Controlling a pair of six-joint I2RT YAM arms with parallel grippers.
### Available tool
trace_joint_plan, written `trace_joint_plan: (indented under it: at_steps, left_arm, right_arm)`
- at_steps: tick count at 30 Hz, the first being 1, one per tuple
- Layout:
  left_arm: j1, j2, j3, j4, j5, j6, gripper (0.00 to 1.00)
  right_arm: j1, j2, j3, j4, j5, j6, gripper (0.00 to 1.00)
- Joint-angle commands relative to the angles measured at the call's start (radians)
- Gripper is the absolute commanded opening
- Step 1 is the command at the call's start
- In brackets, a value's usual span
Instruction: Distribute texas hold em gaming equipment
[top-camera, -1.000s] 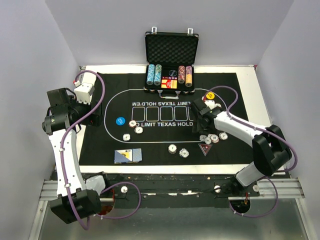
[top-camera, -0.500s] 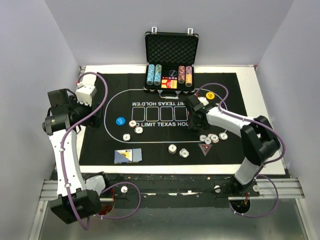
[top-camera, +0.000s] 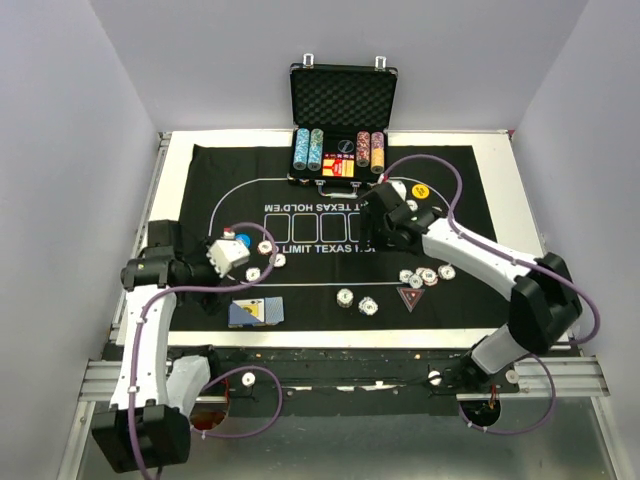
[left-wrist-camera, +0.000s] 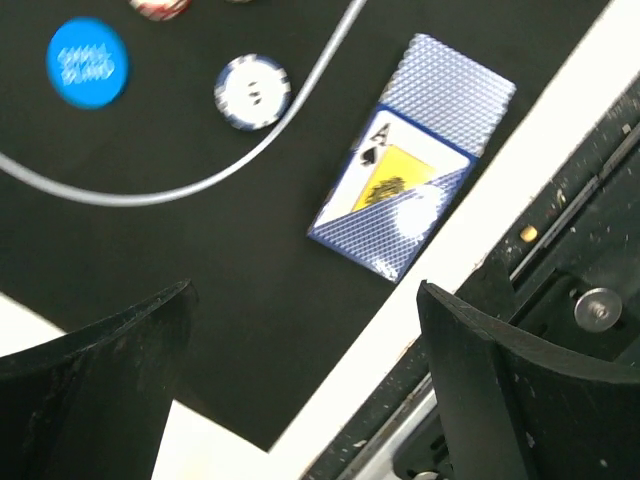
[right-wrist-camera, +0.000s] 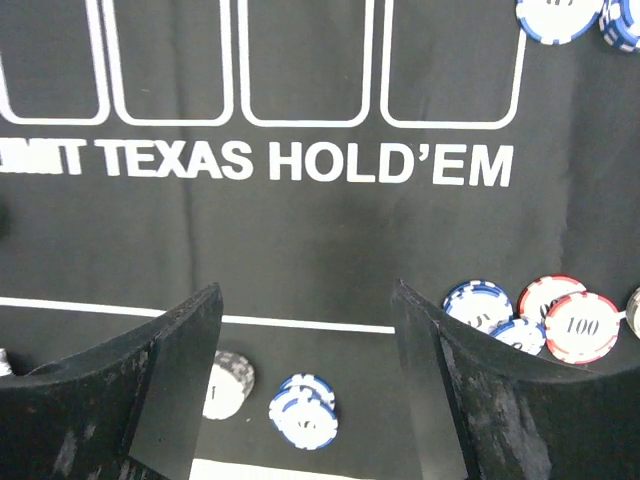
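One deck (left-wrist-camera: 410, 160) is seen near mat's (left-wrist-camera: 180, 140) front edge, just ahead of left gripper (left-wrist-camera: 305, 300) w/ jaws wide, empty; long axis skewed vs gap. Right gripper (right-wrist-camera: 305, 300), parted, empty, is farther off.

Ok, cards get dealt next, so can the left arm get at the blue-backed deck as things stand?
Probably yes. The left tool hangs open above the mat, and the deck lies flat just ahead of it, with nothing stacked on it or in between.

Playing cards (left-wrist-camera: 412, 160): blue crosshatch backs. Round button (left-wrist-camera: 87, 62): blue. Poker chip (left-wrist-camera: 252, 91): white, blue-striped edge. Mat (right-wrist-camera: 300, 230): black, white lettering.
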Motion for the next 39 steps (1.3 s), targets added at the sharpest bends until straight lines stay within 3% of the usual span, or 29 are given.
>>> trace_joint_plan:
  at_steps: [1, 8, 13, 17, 21, 30, 39]
  left_arm:
    - [-0.137, -0.018, -0.047, 0.013, -0.032, 0.143, 0.99]
    - [-0.234, 0.066, -0.115, 0.045, -0.056, 0.191, 0.99]
    - [-0.222, 0.071, -0.035, 0.007, 0.025, 0.131, 0.99]
    - [-0.231, 0.019, -0.095, 0.016, 0.065, 0.168, 0.99]
    - [-0.308, -0.001, -0.169, 0.086, -0.053, 0.183, 0.99]
    - [-0.400, 0.197, -0.123, 0.111, -0.133, 0.168, 0.99]
    - [-0.523, 0.253, -0.199, 0.238, -0.225, 0.102, 0.99]
  right_arm:
    - [-0.001, -0.097, 0.013, 0.033, -0.073, 0.022, 0.78]
    - [-0.003, -0.189, -0.066, 0.108, -0.181, -0.013, 0.88]
    - [0.022, -0.171, -0.093, 0.227, -0.404, -0.131, 0.95]
    - [0.072, -0.105, -0.050, 0.246, -0.409, -0.186, 0.96]
    - [0.074, -0.123, -0.053, 0.263, -0.398, -0.194, 0.96]
    - [0.072, -0.300, -0.160, 0.332, -0.346, -0.127, 0.99]
    - [0.072, -0.389, -0.182, 0.289, -0.320, -0.090, 1.00]
